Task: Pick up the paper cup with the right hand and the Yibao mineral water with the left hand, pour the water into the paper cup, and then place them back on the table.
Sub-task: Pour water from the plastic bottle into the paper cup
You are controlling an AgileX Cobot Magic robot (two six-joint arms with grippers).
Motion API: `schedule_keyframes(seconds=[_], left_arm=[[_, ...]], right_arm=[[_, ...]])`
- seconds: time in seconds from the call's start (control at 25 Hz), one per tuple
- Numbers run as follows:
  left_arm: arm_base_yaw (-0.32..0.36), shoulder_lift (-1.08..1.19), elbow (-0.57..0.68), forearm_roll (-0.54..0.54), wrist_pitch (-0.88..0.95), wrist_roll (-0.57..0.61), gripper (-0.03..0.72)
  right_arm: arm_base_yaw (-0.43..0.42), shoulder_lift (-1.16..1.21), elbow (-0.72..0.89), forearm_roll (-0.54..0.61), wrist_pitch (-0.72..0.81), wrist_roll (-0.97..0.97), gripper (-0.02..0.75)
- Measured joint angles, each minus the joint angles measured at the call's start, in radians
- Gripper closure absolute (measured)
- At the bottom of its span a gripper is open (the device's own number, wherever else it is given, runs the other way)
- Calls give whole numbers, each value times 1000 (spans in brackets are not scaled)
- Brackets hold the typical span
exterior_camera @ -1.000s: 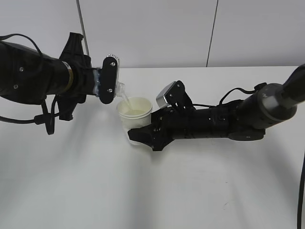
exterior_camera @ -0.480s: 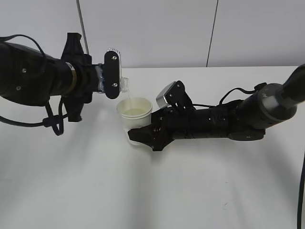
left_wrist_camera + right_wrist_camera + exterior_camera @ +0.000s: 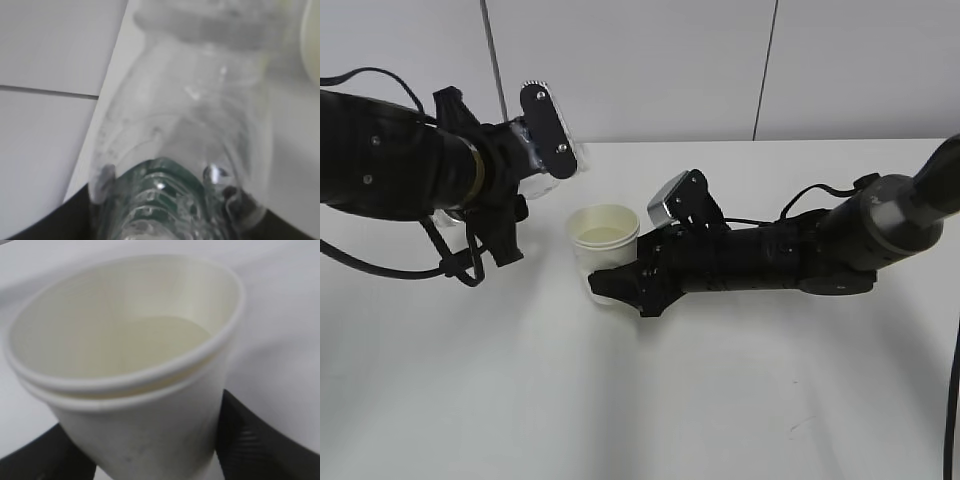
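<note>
The cream-white paper cup (image 3: pixel 603 244) stands upright with water in it, held in my right gripper (image 3: pixel 610 285), whose black fingers clasp its lower sides. In the right wrist view the cup (image 3: pixel 135 390) fills the frame with a finger (image 3: pixel 250 440) at each side. My left gripper (image 3: pixel 535 150) is shut on the clear Yibao mineral water bottle (image 3: pixel 535 165), held up and to the left of the cup, apart from it. In the left wrist view the bottle (image 3: pixel 185 150) fills the frame, its green label (image 3: pixel 165 190) at the bottom, its neck pointing away.
The white table (image 3: pixel 650 400) spreads around both arms. A pale wall with vertical seams (image 3: pixel 765 70) stands behind the table's far edge. The right arm (image 3: pixel 820 245) lies low across the table's right side.
The left gripper has swung the bottle back up and to the left, away from the cup's rim. The stream of water has stopped. The right gripper and cup have not moved.
</note>
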Motion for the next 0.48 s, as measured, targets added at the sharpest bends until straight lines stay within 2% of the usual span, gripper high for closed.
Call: schedule_keyframes(seconds=[0.16, 0.48], left_arm=[[0, 0, 0, -41, 1, -115, 335], [18, 0, 0, -53, -9, -350, 335]], right_arm=[[0, 0, 0, 5, 1, 0, 235], [0, 0, 0, 21, 1, 0, 235]])
